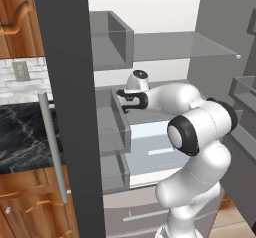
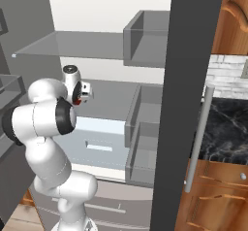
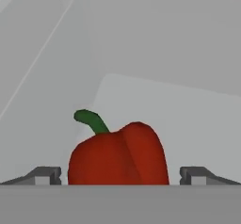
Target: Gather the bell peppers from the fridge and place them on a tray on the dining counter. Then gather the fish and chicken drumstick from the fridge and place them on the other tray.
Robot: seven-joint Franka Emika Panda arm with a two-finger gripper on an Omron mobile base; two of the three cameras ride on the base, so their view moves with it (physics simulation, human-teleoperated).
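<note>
I have the arm (image 1: 200, 132) reaching into the open fridge (image 1: 165, 47), hand at mid-shelf height beside the door bins (image 1: 112, 127). In the hand view a red bell pepper (image 3: 120, 155) with a green stem (image 3: 92, 121) sits on the pale fridge shelf (image 3: 188, 119), right between the two fingertips (image 3: 44, 175). The gripper (image 3: 120, 176) stands wide apart, one finger on each side of the pepper, not clamped on it.

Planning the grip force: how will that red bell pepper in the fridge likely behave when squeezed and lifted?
The red bell pepper looks smooth and glossy, so it may slip. Its rounded, lobed body could roll if nudged. It sits between the open gripper fingertips, probably firm yet hollow and light.
</note>
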